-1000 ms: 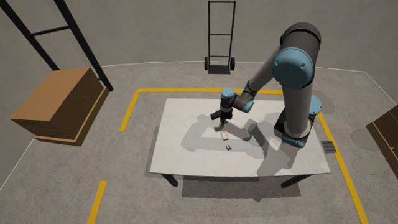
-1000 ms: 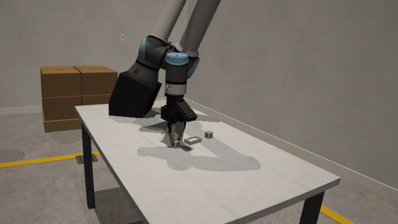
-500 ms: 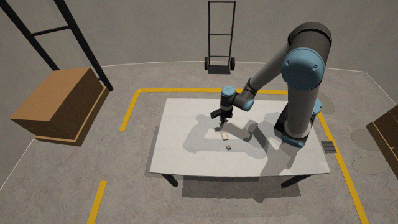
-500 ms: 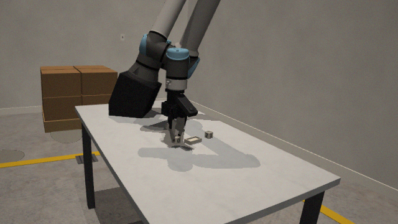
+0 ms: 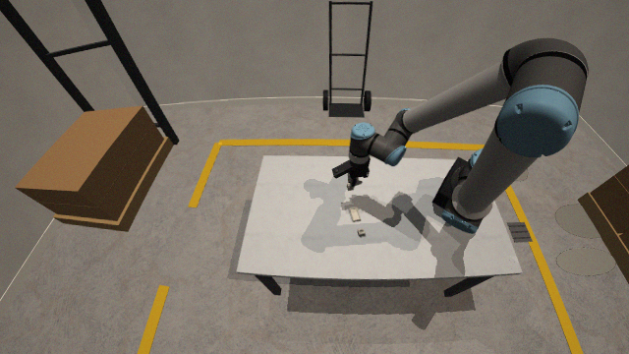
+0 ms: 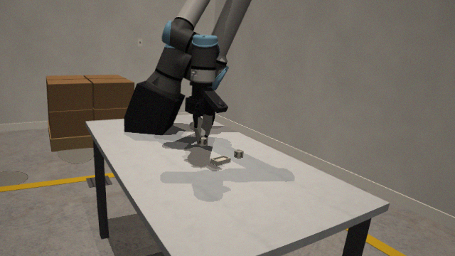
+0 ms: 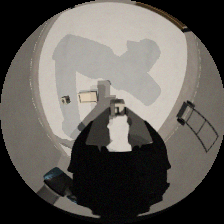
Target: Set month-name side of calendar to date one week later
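My gripper (image 6: 202,141) is shut on a small calendar cube (image 6: 203,141) and holds it above the white table, clear of the top. The cube shows between the fingertips in the wrist view (image 7: 118,107), and the gripper shows in the top view (image 5: 353,185). The wooden tray (image 6: 220,161) lies on the table near the held cube and looks empty; it also shows in the top view (image 5: 355,214) and the wrist view (image 7: 87,96). The second cube (image 6: 238,153) sits on the table beside the tray, outside it, and shows in the top view (image 5: 361,232) and the wrist view (image 7: 63,99).
The robot's dark base (image 6: 153,107) stands on the table's far end. Stacked cardboard boxes (image 6: 83,103) stand on the floor behind the table. A hand truck (image 5: 348,59) stands by the far wall. Yellow floor tape (image 5: 344,143) runs around the table.
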